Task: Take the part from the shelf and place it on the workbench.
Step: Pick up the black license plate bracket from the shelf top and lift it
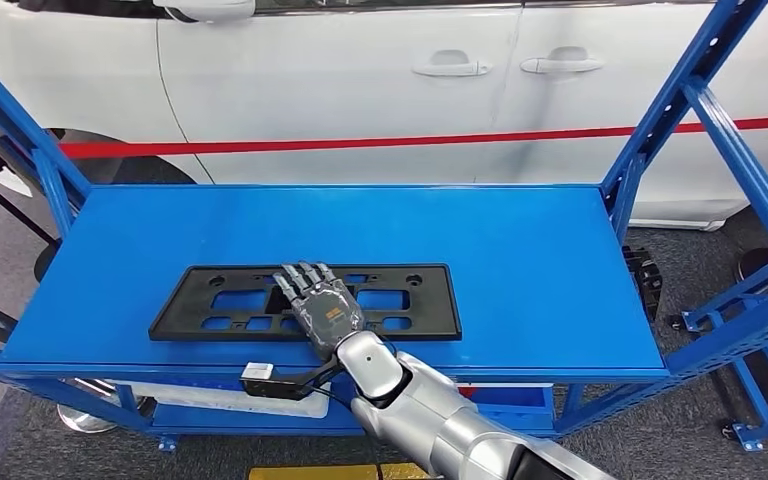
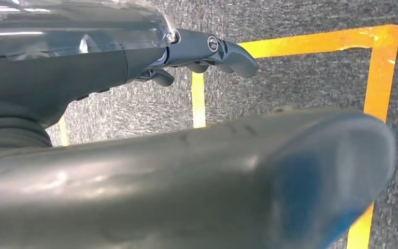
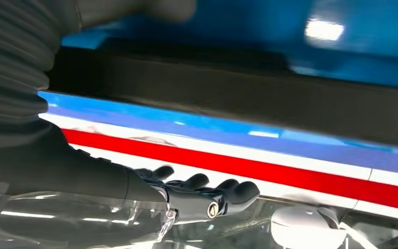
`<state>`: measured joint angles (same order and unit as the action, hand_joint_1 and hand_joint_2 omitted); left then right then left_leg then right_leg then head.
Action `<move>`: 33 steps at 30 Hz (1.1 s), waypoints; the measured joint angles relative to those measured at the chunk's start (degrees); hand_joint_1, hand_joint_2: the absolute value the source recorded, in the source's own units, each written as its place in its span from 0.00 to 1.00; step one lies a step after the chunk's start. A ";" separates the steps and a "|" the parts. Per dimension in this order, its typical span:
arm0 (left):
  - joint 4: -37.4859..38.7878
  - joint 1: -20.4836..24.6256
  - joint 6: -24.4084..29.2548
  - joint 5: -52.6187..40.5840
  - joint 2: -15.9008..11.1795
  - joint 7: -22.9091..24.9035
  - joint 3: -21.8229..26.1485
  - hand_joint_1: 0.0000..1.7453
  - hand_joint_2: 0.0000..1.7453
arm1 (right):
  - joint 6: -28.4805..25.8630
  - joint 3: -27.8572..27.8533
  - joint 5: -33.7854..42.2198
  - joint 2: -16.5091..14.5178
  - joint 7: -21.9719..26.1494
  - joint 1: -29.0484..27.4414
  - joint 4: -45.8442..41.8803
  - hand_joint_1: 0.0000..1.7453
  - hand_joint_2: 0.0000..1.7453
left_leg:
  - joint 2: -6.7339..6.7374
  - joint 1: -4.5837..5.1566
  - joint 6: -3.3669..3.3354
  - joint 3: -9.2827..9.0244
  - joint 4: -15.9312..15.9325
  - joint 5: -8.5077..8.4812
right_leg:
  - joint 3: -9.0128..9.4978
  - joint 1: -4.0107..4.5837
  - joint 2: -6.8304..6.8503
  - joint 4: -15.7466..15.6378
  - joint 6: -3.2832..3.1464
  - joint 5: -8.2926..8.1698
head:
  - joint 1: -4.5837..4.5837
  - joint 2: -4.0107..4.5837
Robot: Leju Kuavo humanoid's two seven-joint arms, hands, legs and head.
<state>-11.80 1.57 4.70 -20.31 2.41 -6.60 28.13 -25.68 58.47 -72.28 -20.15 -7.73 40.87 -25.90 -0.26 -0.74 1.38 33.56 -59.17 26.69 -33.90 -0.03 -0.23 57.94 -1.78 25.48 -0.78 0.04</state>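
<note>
The part (image 1: 305, 300), a flat black rectangular frame with cut-out windows and small holes, lies flat on the blue shelf top (image 1: 520, 260), lengthwise along its near edge and slightly left of the middle, a narrow strip of blue between it and the edge. The right hand (image 1: 318, 303) lies over the middle of the part, palm down, its arm reaching in across the near edge. In the right wrist view the part (image 3: 249, 91) runs as a dark band just beside the hand (image 3: 197, 192).

Blue slanted frame posts (image 1: 695, 120) rise at both ends of the shelf top. Behind the far edge stands a white car (image 1: 360, 80), with a red barrier tape (image 1: 380, 141) stretched across in front of it. Nothing lies on the shelf top between the hand and the part. A small black block (image 1: 643, 275) sits just off the right end, beside the post.

The right hand's fingers (image 1: 300, 278) are stretched out straight and close together, flat over the part's upper bar; they hover above it, with a gap between. The left hand (image 2: 207, 52) hangs over grey carpet marked with yellow tape lines (image 2: 311, 44), fingers loosely extended, holding nothing
</note>
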 joint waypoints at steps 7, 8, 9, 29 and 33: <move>0.00 -0.14 -0.27 -0.15 -0.12 -0.26 0.02 0.00 0.00 | 0.02 0.00 -0.83 -0.03 -0.30 0.32 2.06 0.97 1.00 | 0.06 -0.40 1.02 5.05 -11.16 3.48 | 0.15 -0.16 0.10 0.01 -0.30 0.02 | -0.08 0.01; 0.00 -0.10 -0.27 -0.15 -0.17 -0.31 0.02 0.00 0.00 | 0.01 0.00 -0.90 -0.03 -0.30 0.41 2.22 0.98 1.00 | 0.08 -0.50 1.01 3.13 -7.03 1.38 | 0.17 -0.20 0.06 0.18 -0.14 0.13 | -0.08 0.01; 0.00 -0.05 -0.32 -0.16 -0.20 -0.37 0.02 0.00 0.00 | 0.01 0.00 -0.96 -0.03 -0.31 0.53 2.35 0.99 1.00 | 0.08 -0.47 0.92 1.28 -3.21 -0.01 | 0.11 -0.11 0.01 0.42 0.10 0.28 | -0.09 0.01; 0.00 0.13 0.34 -0.09 -0.30 -4.52 1.53 0.00 1.00 | -0.71 -2.70 -0.51 -0.03 2.69 1.22 3.77 0.96 1.00 | -0.11 -0.14 -0.32 -0.66 1.36 -1.12 | -0.11 0.17 -0.07 0.29 0.64 0.05 | 0.05 0.00; 0.00 0.08 0.51 0.28 -0.49 -1.61 2.50 0.00 1.00 | -1.99 -6.13 5.41 -0.15 10.40 1.54 3.07 0.96 1.00 | -0.03 -0.46 0.56 2.95 -7.35 4.14 | 0.32 -0.13 0.08 -0.42 -0.35 -0.29 | -0.05 0.00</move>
<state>-11.80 1.65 5.22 -20.02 1.92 -8.20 30.63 -27.67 52.33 -66.87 -20.29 2.67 42.41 -22.83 -0.29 -1.19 1.93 36.51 -66.51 30.83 -33.58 -0.17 -0.15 57.52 -2.13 25.19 -0.82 0.04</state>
